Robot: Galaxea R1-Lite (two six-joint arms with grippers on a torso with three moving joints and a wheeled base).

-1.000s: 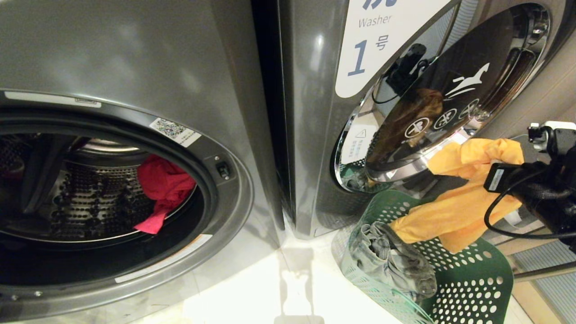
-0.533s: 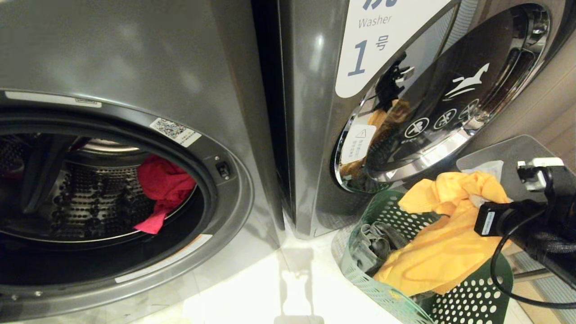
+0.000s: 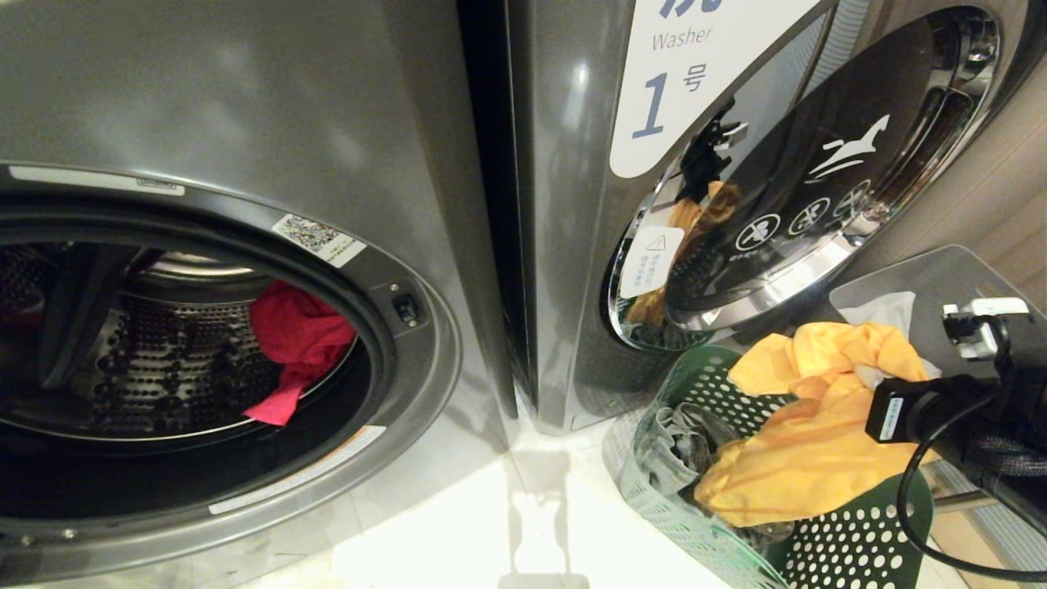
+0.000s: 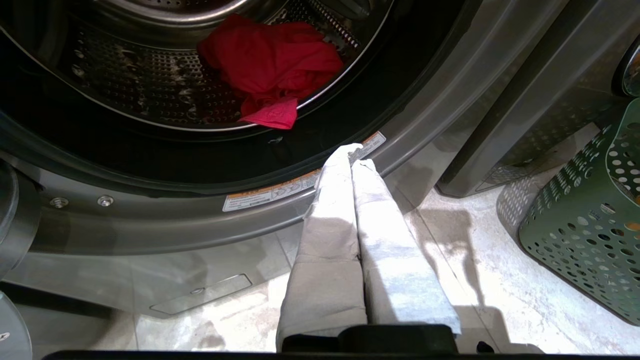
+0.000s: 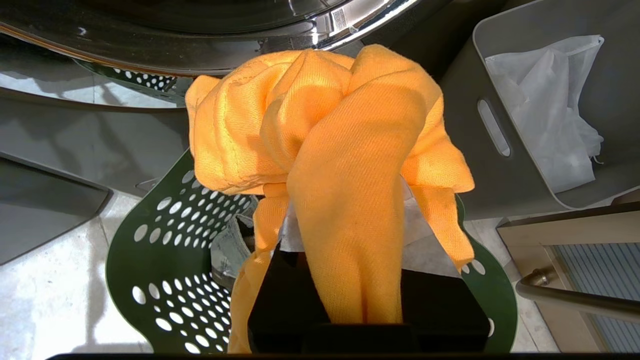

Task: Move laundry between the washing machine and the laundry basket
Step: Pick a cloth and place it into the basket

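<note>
mustard-orange garment held over the green laundry basket by the right gripper.
the garment drapes over the gripper's fingers, which are clamped on a fold of it; its loose ends hang into the basket, beside a grey-green garment lying against the basket's near wall. close behind stands the washer labelled 1, its round door shut; to the right, a grey solid-sided bin holds a white bag. a red-pink garment lies in the drum of the open washing machine, well apart. the left gripper, fingers pressed together and empty, hangs just before that machine's lower door rim.
</note>
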